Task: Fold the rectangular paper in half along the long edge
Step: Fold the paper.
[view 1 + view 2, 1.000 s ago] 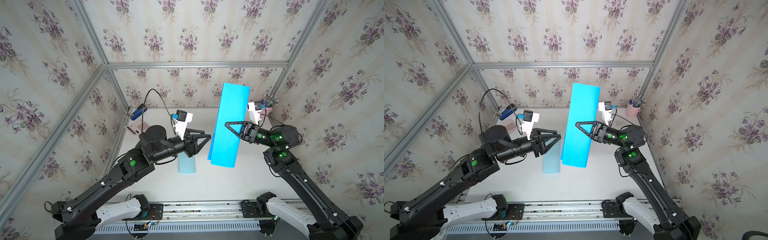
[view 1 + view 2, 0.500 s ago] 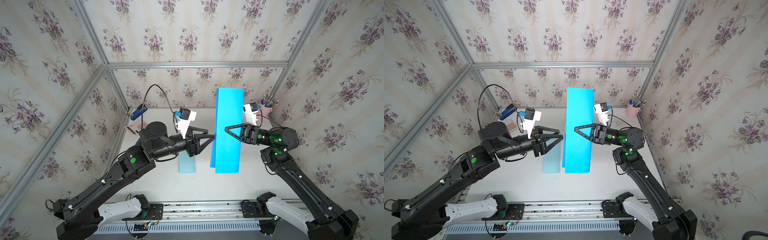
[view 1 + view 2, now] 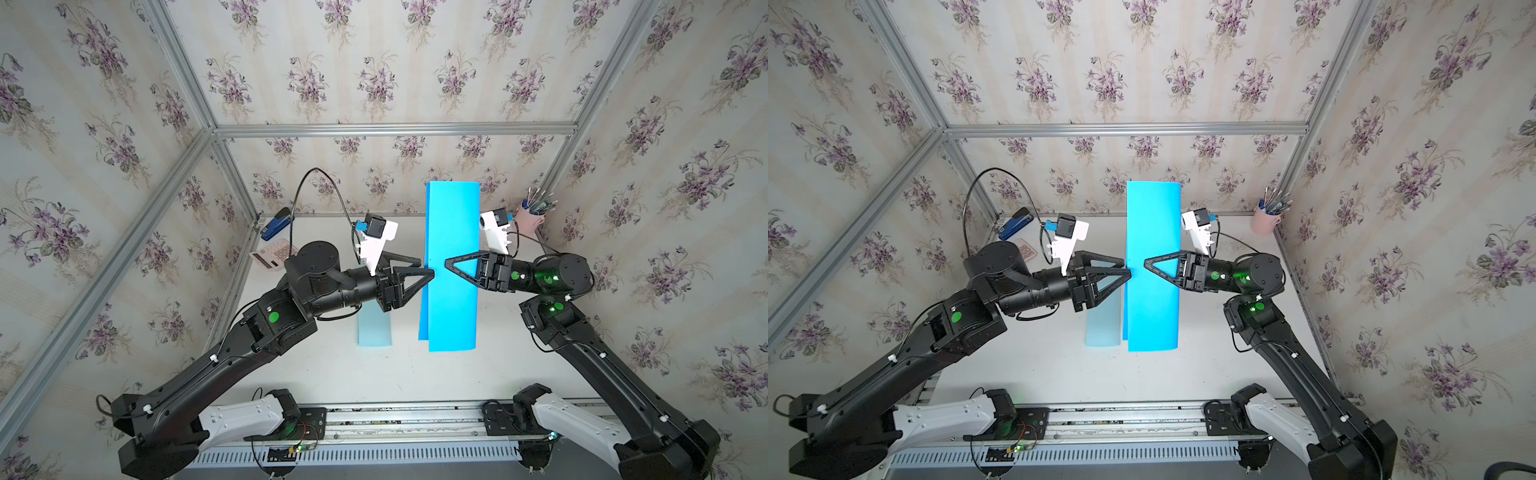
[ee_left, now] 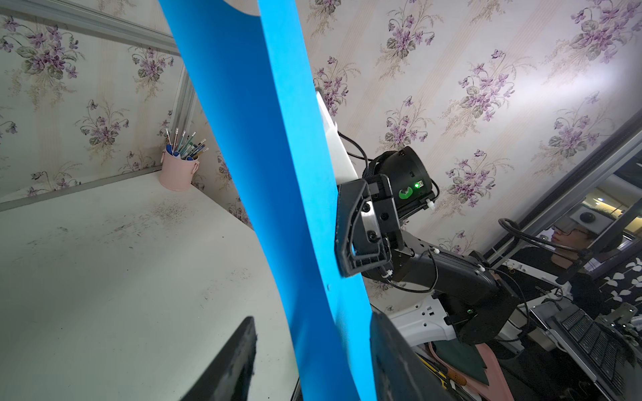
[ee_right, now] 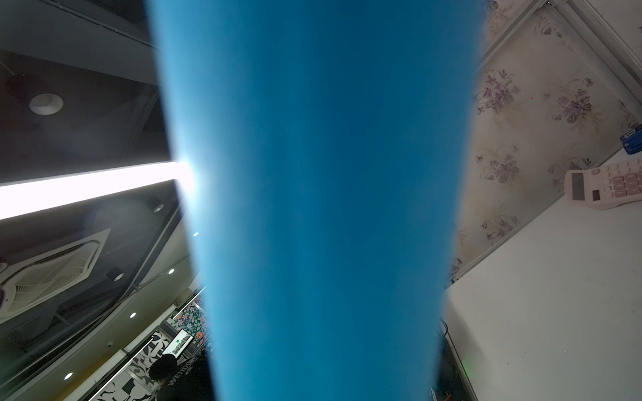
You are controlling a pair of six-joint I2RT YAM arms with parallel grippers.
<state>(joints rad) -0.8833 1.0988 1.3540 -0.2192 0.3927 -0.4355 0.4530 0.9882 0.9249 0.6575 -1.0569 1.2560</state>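
Far left, by the wall: blue stapler (image 3: pixel 276 224) and pale calculator (image 3: pixel 272 259) sit on the white table (image 3: pixel 374 382), well apart from both arms.

My left gripper (image 3: pixel 427 267) reaches in level from the left, raised above the table; its jaws stand apart. In the left wrist view the paper's edge passes between my two fingers (image 4: pixel 229 361), lying against one of them with a clear gap to the one marked; not clamped.

Under that gripper a pale blue sheet (image 3: pixel 374 332) lies flat on the table, partly hidden by my fingers in both top views.

Just right of it the blue paper (image 3: pixel 451 232) is up in the air, clear of the table, long edges running near to far. It is doubled over; two layers show slightly offset at the near end, and the left wrist view shows them parting in a curve at one end.

My right gripper (image 3: pixel 448 263) comes in from the right across the paper's upper face, fingertip close to its left long edge. Its jaws are closed on the paper, one finger on top and the other hidden beneath; the paper hangs from this grip.

Right wrist view: filled with blurred blue; my jaws cannot be seen there.

Far right corner: pink cup of pens (image 3: pixel 530 218), near the wall.
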